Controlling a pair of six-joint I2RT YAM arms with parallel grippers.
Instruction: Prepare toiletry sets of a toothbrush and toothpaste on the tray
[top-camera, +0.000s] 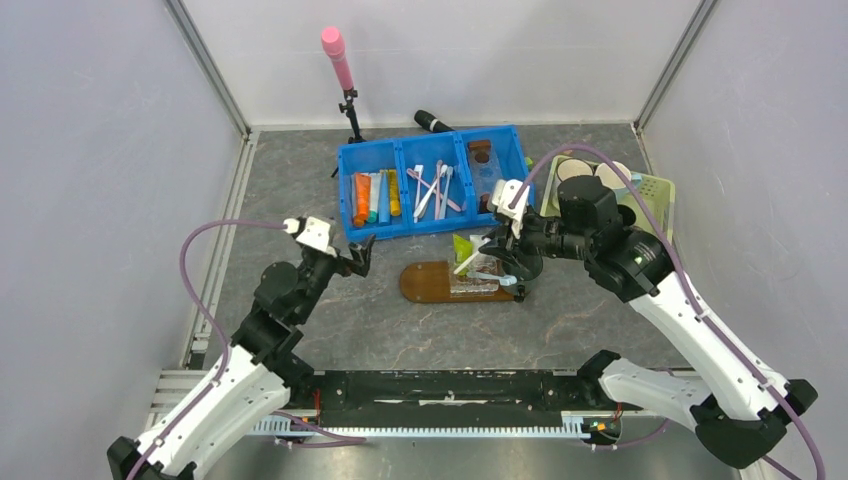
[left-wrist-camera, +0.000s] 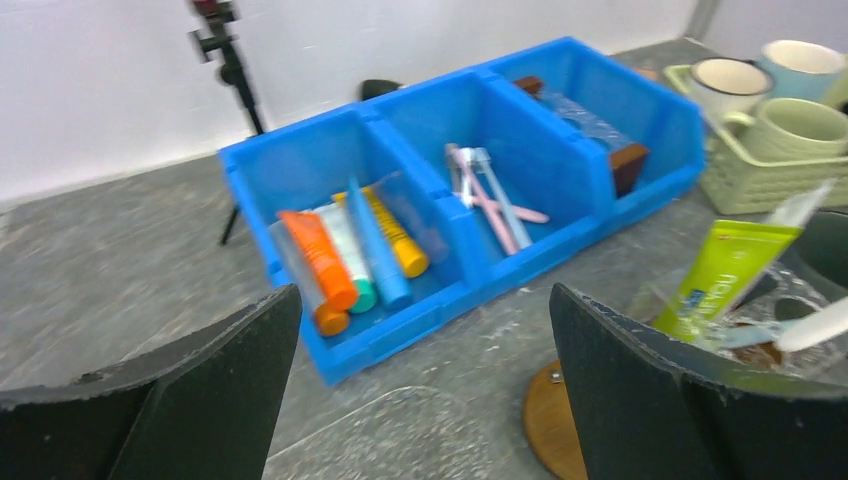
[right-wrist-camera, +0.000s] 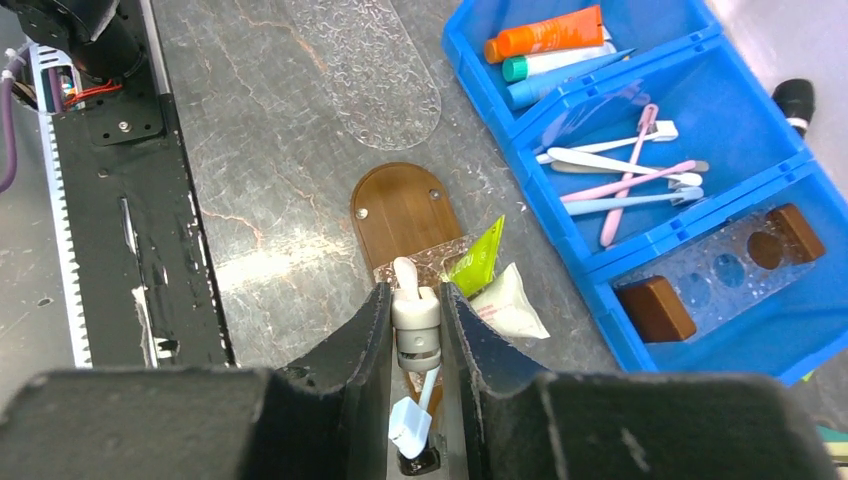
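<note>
Left gripper (left-wrist-camera: 422, 300): jaws wide, empty, just left of dark brown oval wooden tray (right-wrist-camera: 400, 205). Right gripper (right-wrist-camera: 414, 296): clamped mid-handle on slim whitish-blue plastic toothbrush (right-wrist-camera: 413, 312) over the tray's right end, beside bright green toothpaste tube (right-wrist-camera: 478, 262) and white toothpaste tube (right-wrist-camera: 510, 305). Judged light, stiff, slick; hold mid-handle.

place: robot lab | evidence: white enclosure walls (top-camera: 90, 150), arm mounting rail (top-camera: 450, 392), grey table (top-camera: 300, 180)

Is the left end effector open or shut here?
Open. The left end effector shows its fingers wide apart in its wrist view, nothing between them; the blue bin shows through the gap.
</note>
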